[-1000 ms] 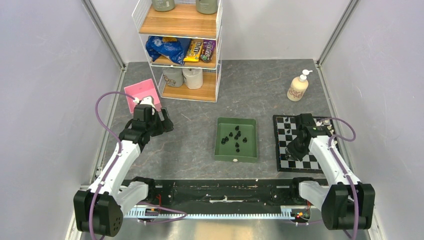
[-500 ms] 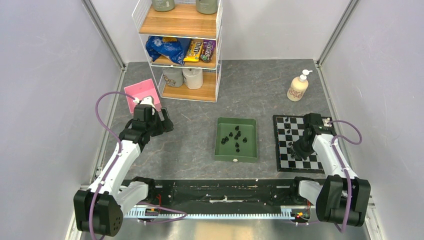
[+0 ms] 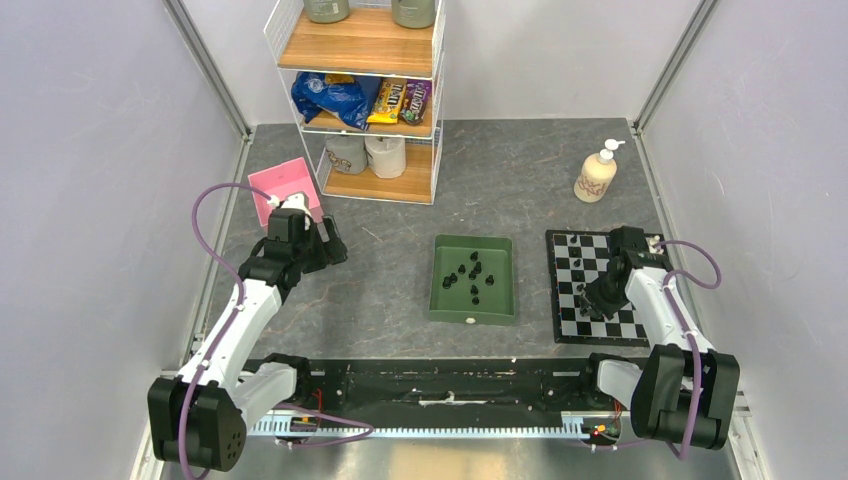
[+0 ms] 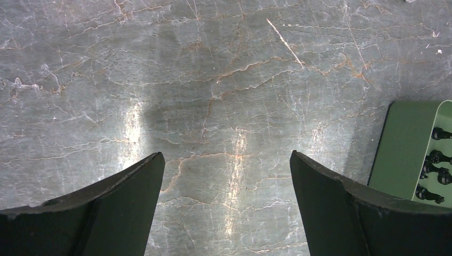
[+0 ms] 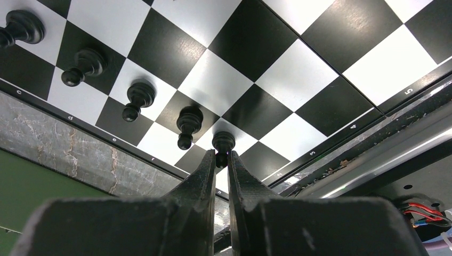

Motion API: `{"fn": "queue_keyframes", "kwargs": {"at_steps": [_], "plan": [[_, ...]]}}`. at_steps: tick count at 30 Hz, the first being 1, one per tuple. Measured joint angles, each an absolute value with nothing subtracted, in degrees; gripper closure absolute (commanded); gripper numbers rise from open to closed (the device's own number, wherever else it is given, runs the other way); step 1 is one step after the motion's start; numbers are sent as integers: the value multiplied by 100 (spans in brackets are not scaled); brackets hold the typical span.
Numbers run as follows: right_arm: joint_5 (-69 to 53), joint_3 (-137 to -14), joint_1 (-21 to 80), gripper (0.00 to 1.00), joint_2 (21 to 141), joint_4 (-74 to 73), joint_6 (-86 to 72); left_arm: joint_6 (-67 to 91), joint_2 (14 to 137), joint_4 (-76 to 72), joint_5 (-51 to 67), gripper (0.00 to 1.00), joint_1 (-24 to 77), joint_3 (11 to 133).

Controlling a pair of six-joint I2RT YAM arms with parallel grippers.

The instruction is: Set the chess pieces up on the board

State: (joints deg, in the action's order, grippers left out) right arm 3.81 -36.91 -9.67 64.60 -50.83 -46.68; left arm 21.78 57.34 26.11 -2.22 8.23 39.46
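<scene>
Black pieces (image 3: 470, 275) lie in the tray (image 3: 472, 312); the right hand (image 3: 596, 302) is over the board (image 3: 568, 262). Above the desk (image 4: 213, 80), the left hand (image 4: 226, 160) gapes, holding nothing. The right hand pinches a pawn (image 5: 223, 142) standing on the board.

White arms (image 3: 232, 325) with black joints (image 3: 195, 422) and looping purple cables (image 3: 194, 220).

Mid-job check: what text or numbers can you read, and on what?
"c", "d", "e": board border, left edge in the right wrist view; the next letter is unclear.
"5", "4", "3": board border, adjoining edge.
Unreadable, too small: print on the snack packets on the shelf.
</scene>
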Motion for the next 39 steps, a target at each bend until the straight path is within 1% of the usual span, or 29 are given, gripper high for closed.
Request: {"fn": "queue_keyframes", "kwargs": {"at_steps": [7, 24, 31, 35, 39], "plan": [[250, -3688, -967, 84, 6455, -5078, -4646, 2178, 5734, 2611, -148, 5, 823, 3946], [209, -3699, -967, 90, 6490, -5135, -4681, 2178, 5739, 2611, -137, 5, 823, 3946], [290, -3741, -967, 90, 6536, -5194, -4689, 2178, 5741, 2611, -137, 5, 823, 3946], [311, -3743, -967, 85, 6543, -5199, -4687, 2178, 5741, 2611, -137, 5, 823, 3946], [303, -3745, -967, 73, 6560, -5190, -4685, 2178, 5741, 2611, -137, 5, 823, 3946]]}}
